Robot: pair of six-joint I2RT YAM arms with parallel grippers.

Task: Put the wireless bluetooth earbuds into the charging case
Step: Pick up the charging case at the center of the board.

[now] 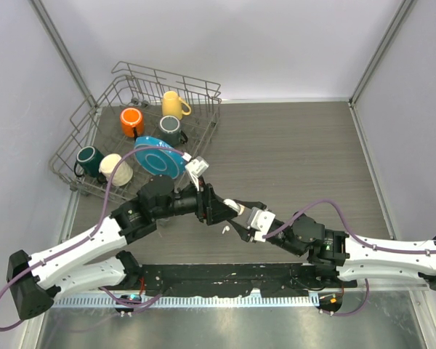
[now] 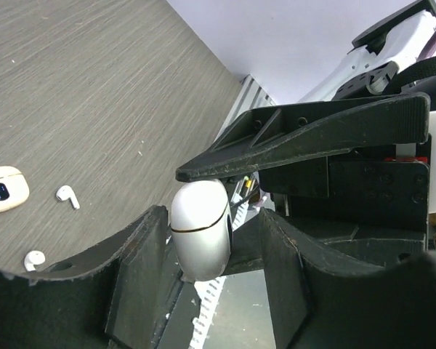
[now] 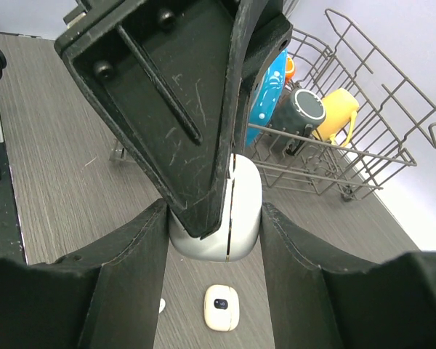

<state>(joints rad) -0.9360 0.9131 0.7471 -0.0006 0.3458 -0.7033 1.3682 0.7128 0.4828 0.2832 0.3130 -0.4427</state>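
A white charging case (image 3: pixel 236 218), its lid closed, hangs above the table where both grippers meet (image 1: pixel 235 207). My right gripper (image 3: pixel 214 247) is shut on it, with both fingers touching its sides. My left gripper (image 2: pixel 211 254) is open around the same case (image 2: pixel 200 229). The case rests against one left finger, with a gap to the other. A second cream case with a small display (image 3: pixel 221 307) lies on the table below, also in the left wrist view (image 2: pixel 3 190). Two white earbuds (image 2: pixel 67 195) (image 2: pixel 34 259) lie beside it. One earbud shows in the top view (image 1: pixel 224 227).
A wire dish rack (image 1: pixel 87 120) stands at the back left and holds a blue plate (image 1: pixel 160 160) and several mugs. It also shows in the right wrist view (image 3: pixel 363 153). The arm bases and a rail run along the near table edge (image 1: pixel 218 280).
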